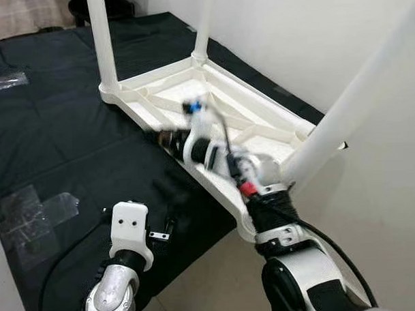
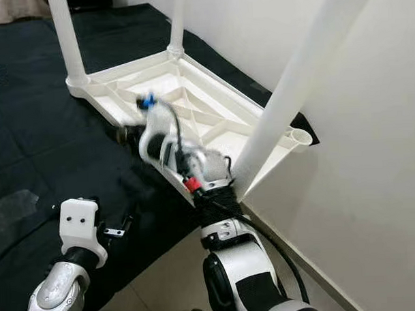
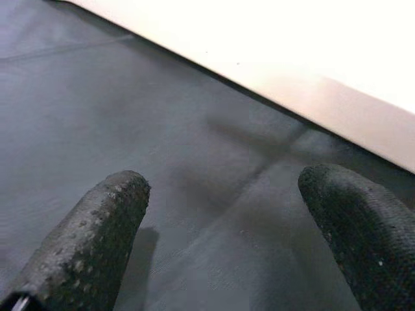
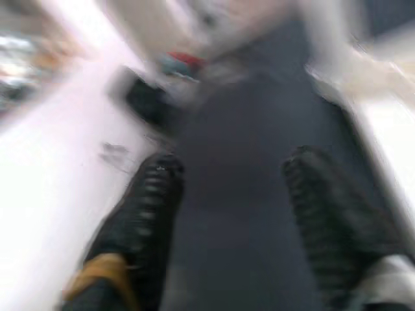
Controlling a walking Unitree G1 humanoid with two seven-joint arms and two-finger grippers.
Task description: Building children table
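The upturned white plastic table (image 1: 212, 107) lies on the black mat (image 1: 63, 133) just ahead of the right gripper (image 4: 224, 188) (fingers parted, empty). Left gripper (image 3: 220, 227) likewise unclenched. Probably light, stiff, slick — grip a leg (image 1: 101, 36).

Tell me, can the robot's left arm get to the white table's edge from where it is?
Probably yes. The left gripper hangs open just above the black mat, and the upside-down table has its near rim right ahead, with nothing lying between.

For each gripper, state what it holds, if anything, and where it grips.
Nothing is held. The left gripper is open above the dark mat; the right gripper, blurred, is open too.
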